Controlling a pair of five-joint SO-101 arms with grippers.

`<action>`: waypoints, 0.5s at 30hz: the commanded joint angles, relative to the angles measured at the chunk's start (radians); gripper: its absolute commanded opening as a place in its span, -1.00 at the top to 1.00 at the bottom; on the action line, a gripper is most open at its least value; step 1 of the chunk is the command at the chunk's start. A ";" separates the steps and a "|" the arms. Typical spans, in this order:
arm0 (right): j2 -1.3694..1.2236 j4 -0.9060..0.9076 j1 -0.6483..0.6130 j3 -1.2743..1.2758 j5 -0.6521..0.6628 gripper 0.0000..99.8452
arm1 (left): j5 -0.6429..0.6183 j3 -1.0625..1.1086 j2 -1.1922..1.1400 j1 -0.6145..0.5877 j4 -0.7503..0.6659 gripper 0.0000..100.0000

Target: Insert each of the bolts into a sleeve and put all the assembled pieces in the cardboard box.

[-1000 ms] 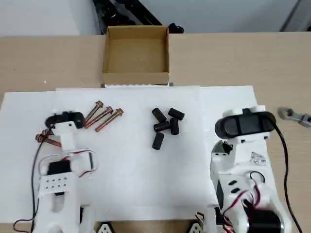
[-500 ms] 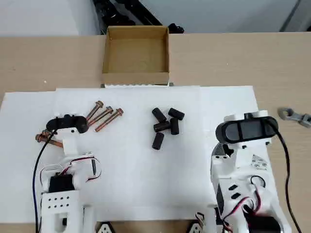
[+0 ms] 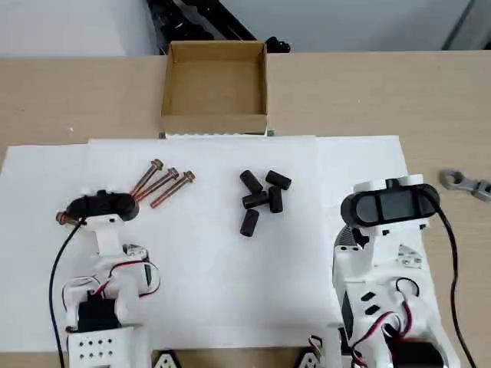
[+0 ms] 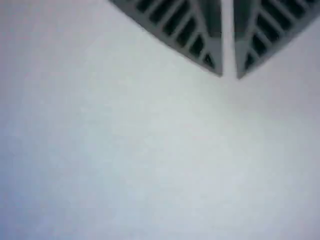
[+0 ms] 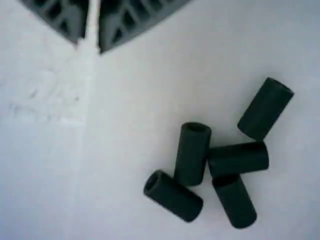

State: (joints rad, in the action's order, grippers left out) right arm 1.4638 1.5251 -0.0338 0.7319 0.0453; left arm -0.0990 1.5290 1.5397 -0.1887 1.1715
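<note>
Three copper bolts [image 3: 163, 184] lie fanned out on the white mat, and another bolt's head [image 3: 63, 218] pokes out from under the left arm [image 3: 101, 207]. Several black sleeves [image 3: 261, 199] lie in a loose cluster at the mat's middle; the right wrist view shows the same sleeves [image 5: 215, 170]. The cardboard box [image 3: 175, 84] stands open beyond the mat's far edge. My left gripper [image 4: 228, 75] hangs shut over bare mat, holding nothing. My right gripper [image 5: 89, 46] is shut too, off to one side of the sleeves. The right arm [image 3: 390, 205] stands right of the cluster.
The white mat [image 3: 207, 268] covers the wooden table's near half. A small metal part [image 3: 464, 182] lies on the wood at the far right. Dark equipment [image 3: 192, 19] sits behind the box.
The left arm has drawn back toward the table's front edge and now covers most of the bolts at its left. The right arm has shifted back slightly.
</note>
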 commanded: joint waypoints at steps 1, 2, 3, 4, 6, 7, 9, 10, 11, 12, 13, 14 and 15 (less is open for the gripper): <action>0.001 -0.001 0.008 -0.005 -0.009 0.95 | 0.006 0.008 0.123 0.005 0.057 0.99; 0.001 -0.001 0.008 -0.005 -0.011 0.95 | 0.006 0.015 0.160 0.005 0.078 0.99; 0.001 -0.001 0.008 -0.005 -0.011 0.95 | 0.006 0.016 0.196 0.005 0.100 0.99; 0.001 -0.001 0.008 -0.005 -0.011 0.95 | 0.006 0.024 0.235 0.005 0.120 0.99; 0.002 0.001 0.008 -0.005 -0.011 0.95 | 0.006 0.039 0.292 0.005 0.130 0.99; 0.002 0.004 0.008 -0.005 -0.011 0.95 | 0.006 0.039 0.288 0.005 0.130 0.99; 0.002 0.004 0.008 -0.005 -0.011 0.95 | 0.005 0.038 0.270 0.005 0.124 0.99; 0.002 0.007 0.008 -0.005 -0.011 0.95 | 0.005 0.038 0.270 0.005 0.124 0.99; 0.002 0.007 0.008 -0.005 -0.011 0.95 | 0.005 0.038 0.273 0.005 0.124 0.99; 0.002 0.007 0.008 -0.005 -0.011 0.95 | 0.005 0.038 0.278 0.005 0.126 0.99; 0.002 0.007 0.008 -0.005 -0.011 0.95 | 0.005 0.038 0.278 0.005 0.127 0.99; 0.002 0.007 0.008 -0.005 -0.011 0.95 | 0.005 0.038 0.279 0.005 0.127 0.99; 0.002 0.007 0.008 -0.005 -0.011 0.95 | 0.005 0.038 0.279 0.005 0.127 0.99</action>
State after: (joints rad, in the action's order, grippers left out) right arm 1.4638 1.5251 -0.0322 0.7319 0.0453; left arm -0.0959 1.5750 1.8052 -0.1887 1.2958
